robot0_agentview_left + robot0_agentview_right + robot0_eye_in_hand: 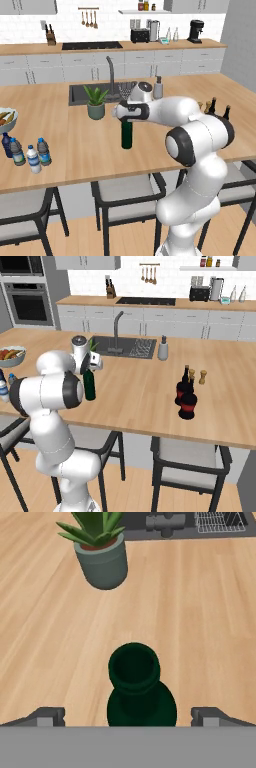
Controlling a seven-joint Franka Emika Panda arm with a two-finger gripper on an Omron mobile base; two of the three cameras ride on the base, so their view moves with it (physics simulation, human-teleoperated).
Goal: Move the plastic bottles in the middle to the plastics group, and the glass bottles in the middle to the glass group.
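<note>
Where base views hide the fingers, pincer (128, 716) spread wide astride wine bottle (135, 684).

left/right base cams: behind us, facing forward-down, both sharing the counter (75, 145) | hand cam: slanted forward and down, close over the wine bottle (135, 682)

A long wooden island counter (75, 145) carries a dark sink (131, 347), with dark-framed grey stools (127, 192) tucked beneath. White cabinets (75, 67) line the back wall; a built-in oven (29, 302) stands left.
</note>
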